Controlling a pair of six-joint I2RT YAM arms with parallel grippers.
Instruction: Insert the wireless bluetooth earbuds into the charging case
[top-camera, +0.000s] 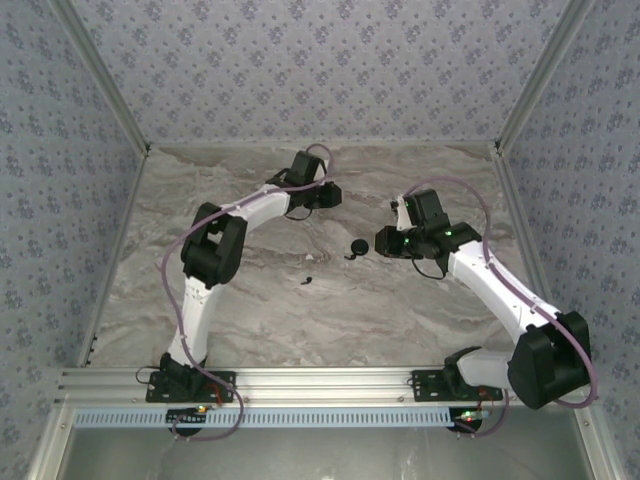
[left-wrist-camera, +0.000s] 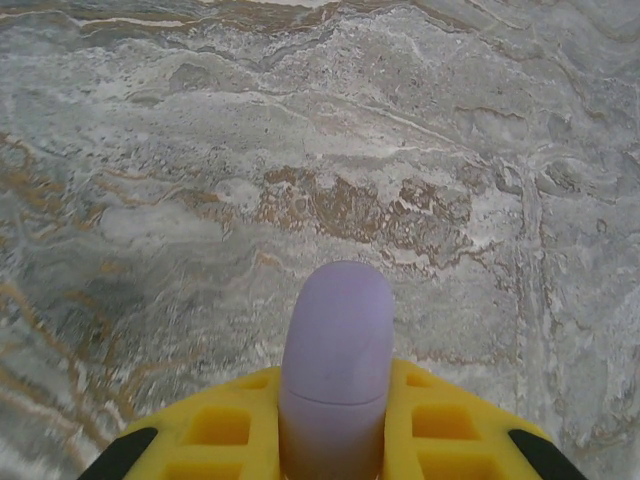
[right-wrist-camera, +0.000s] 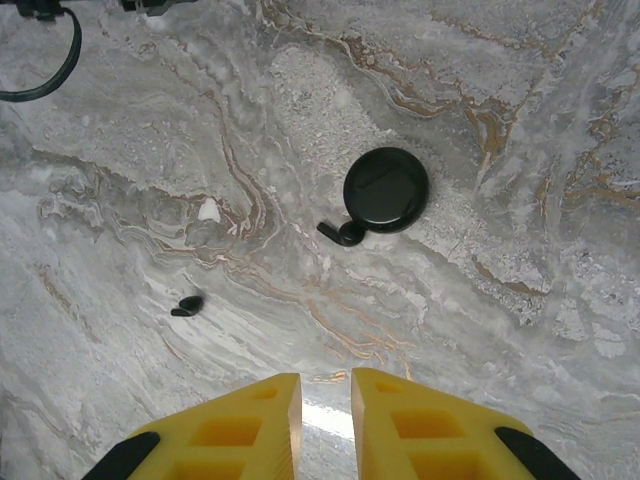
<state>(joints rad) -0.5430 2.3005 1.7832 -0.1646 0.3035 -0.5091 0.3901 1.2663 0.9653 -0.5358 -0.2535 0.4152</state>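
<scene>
1. My left hand (left-wrist-camera: 335, 370) is clamped on a smooth lavender piece (left-wrist-camera: 336, 330); earbud or case, I cannot tell.
2. My right hand (right-wrist-camera: 326, 378) hangs barely parted, empty.
3. Near the middle of the surface (right-wrist-camera: 520, 90), one black earbud (right-wrist-camera: 340, 232) touches the round black case (right-wrist-camera: 386, 190); a second black earbud (right-wrist-camera: 187, 305) lies apart.
4. Both look light, hard and slick, so I'd pinch across the bulb.

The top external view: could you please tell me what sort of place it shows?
Probably a robot test cell: patterned wall panels enclose a marble-look tabletop, and an aluminium rail carries both arm bases.
</scene>
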